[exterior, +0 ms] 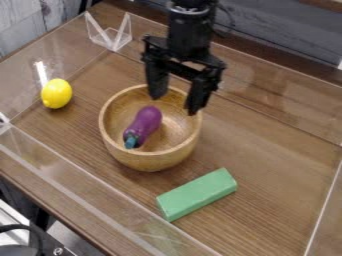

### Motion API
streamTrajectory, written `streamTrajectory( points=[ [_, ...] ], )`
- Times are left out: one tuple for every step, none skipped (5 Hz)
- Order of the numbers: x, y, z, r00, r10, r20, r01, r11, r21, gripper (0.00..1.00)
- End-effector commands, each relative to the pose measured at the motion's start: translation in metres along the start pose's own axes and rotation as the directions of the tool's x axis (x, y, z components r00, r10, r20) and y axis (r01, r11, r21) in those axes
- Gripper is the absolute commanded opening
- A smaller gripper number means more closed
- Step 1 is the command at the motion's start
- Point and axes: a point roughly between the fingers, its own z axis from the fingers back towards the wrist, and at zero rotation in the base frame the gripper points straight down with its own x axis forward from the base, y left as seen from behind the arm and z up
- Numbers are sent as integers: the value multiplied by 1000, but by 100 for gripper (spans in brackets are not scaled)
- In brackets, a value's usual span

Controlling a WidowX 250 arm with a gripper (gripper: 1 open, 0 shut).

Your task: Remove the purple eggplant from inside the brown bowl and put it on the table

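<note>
The purple eggplant [142,126] lies inside the brown bowl [177,150], its blue-green stem cap pointing toward the near-left rim. The bowl stands near the middle of the wood-grain table [267,130]. My black gripper [179,93] hangs open over the bowl's far rim, pointing straight down, one finger on each side of the rim's back right part. It is above and to the right of the eggplant and holds nothing.
A yellow lemon [55,94] rests at the left. A green block [197,194] lies in front of the bowl at the right. Clear plastic walls [107,32] run along the table's edges.
</note>
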Motion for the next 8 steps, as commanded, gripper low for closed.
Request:
streamTrajectory(
  points=[
    [-6,13,10,999,-2,47,1,1000,13,100],
    [-9,16,1,999,-2,40,2,1000,13,100],
    [-8,17,-8,999,0,36,-1,1000,13,100],
    [-6,18,-17,999,1,36,-2,1000,13,100],
    [-4,19,-27,999,2,39,-2,1000,9,100],
    [0,19,-32,999,4,52,-4,1000,-2,100],
    [2,20,-35,998,8,63,-7,1000,-15,100],
    [4,19,-38,998,10,64,-9,1000,-24,100]
  ],
)
